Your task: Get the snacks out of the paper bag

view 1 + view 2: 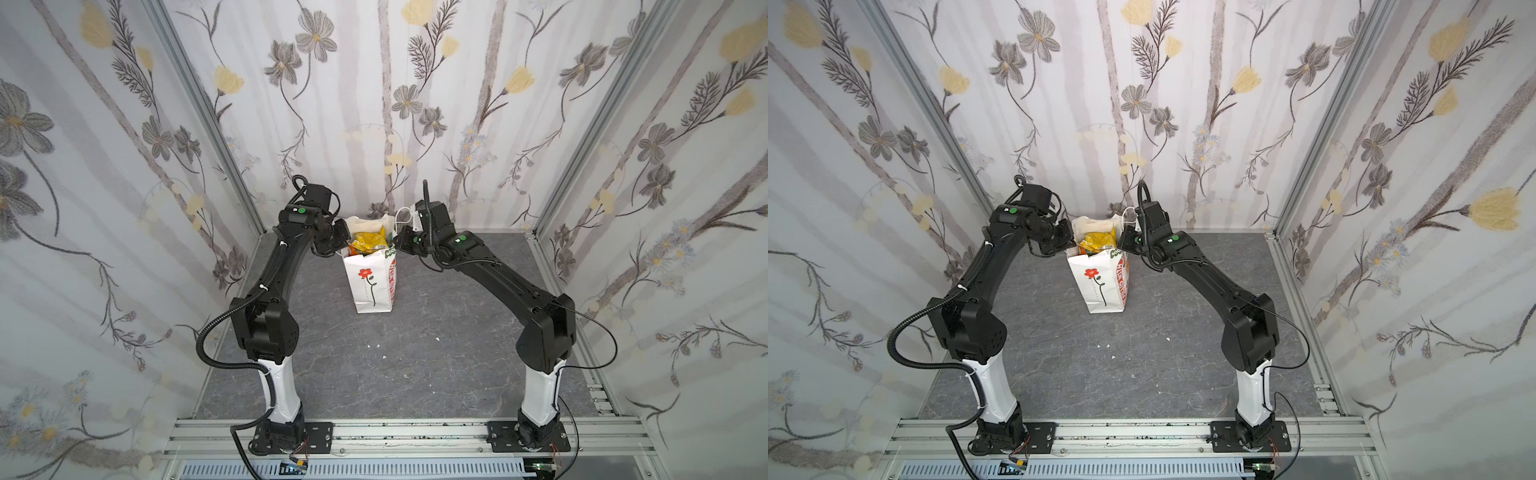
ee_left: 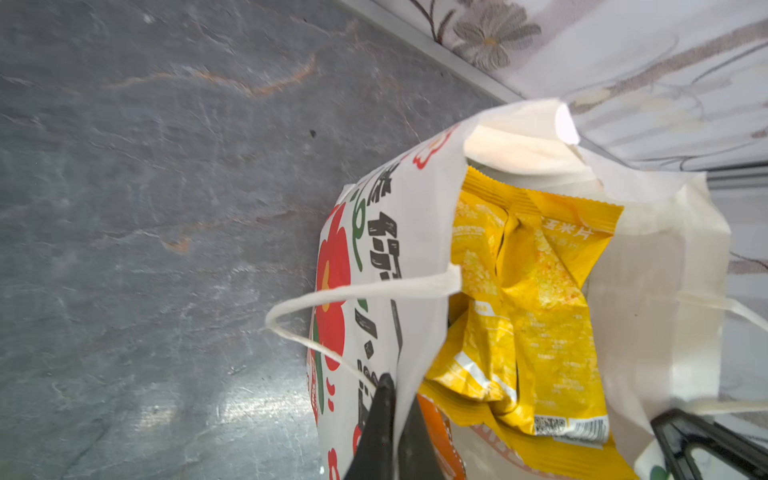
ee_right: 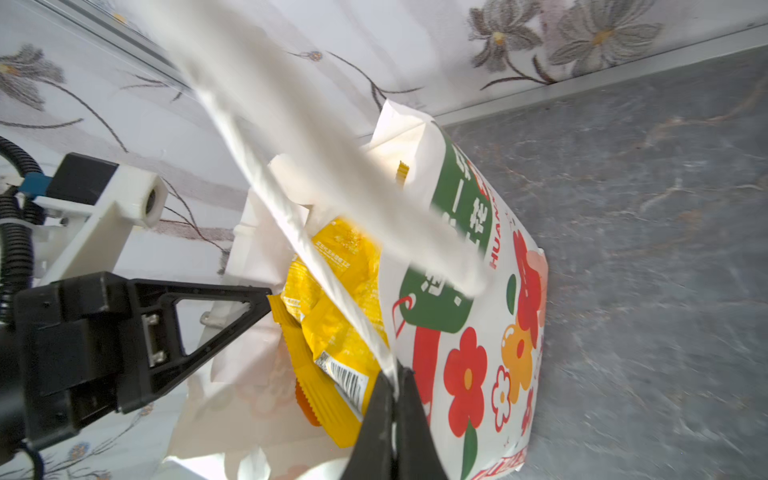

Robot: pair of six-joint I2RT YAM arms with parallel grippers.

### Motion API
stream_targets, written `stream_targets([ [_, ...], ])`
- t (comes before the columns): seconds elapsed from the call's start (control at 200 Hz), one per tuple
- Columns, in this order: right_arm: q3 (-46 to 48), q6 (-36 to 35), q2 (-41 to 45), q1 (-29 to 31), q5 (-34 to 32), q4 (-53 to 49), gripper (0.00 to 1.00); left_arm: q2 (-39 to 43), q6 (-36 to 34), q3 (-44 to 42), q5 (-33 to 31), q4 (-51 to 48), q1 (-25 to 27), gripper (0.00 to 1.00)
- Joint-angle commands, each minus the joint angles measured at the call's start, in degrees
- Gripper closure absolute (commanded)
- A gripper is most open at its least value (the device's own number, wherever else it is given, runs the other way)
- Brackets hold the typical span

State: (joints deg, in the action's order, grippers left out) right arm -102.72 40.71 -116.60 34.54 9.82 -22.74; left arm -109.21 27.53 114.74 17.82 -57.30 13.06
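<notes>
the bag (image 1: 370, 286) stands upright on the tabletop (image 1: 436, 353), near the middle of its back edge, and its mouth is open upward. the left fingers (image 2: 386, 392) are closed tight on the rim of the bag's left wall, with only the thin paper between them. the right fingers (image 3: 384, 395) are closed the same way on the opposite rim, just where a cord handle (image 3: 291, 208) comes down; i cannot tell if the cord itself is also caught. i think the two grips are placed on opposite sides so that the arms can pull the mouth wider and keep the light bag from falling while the inside is reached. the snacks are all inside the bag, none lies on the tabletop. a yellow packet (image 2: 540, 299) is on top and fills most of the opening, and it rises to about the level of the rim. under it, an orange packet (image 2: 436, 432) shows only at one edge, against the left wall. what lies deeper is hidden. in my judgement the task is only at its beginning: the bag is being opened and held. since both fingers are busy with the paper, one of them must let go before it can take the yellow packet.
</notes>
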Motion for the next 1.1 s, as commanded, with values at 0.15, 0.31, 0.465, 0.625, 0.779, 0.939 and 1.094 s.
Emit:
stream_targets([
  [0.15,24.0,-4.8,20.0,-3.2,-1.4,4.5,1.0,7.9,9.9,-12.4,0.0,10.7,9.1,1.0],
  [0.31,34.0,-7.7,31.4,-4.9,-0.6,3.2,1.0,9.3,12.9,-14.3,-1.6,10.8,16.4,1.0],
  [0.465,39.2,-9.5,36.6,-5.0,1.0,1.6,1.0,10.0,13.8,-14.9,-6.4,8.1,21.5,0.97],
  [0.625,41.9,-9.3,38.6,-4.9,1.0,1.1,0.92,11.8,15.2,-16.7,-9.4,7.5,23.3,0.94],
  [0.779,41.1,-9.2,40.4,-5.4,-3.4,-0.5,0.83,13.6,17.2,-16.8,-9.6,6.6,23.3,0.93],
  [0.939,39.5,-9.5,40.2,-6.3,-4.1,-1.0,0.68,13.6,19.3,-17.9,-6.2,7.2,24.8,0.92],
  [1.094,36.4,-10.9,39.9,-6.7,-4.1,-2.8,0.57,13.9,20.1,-18.1,-8.0,7.6,26.4,0.84],
])
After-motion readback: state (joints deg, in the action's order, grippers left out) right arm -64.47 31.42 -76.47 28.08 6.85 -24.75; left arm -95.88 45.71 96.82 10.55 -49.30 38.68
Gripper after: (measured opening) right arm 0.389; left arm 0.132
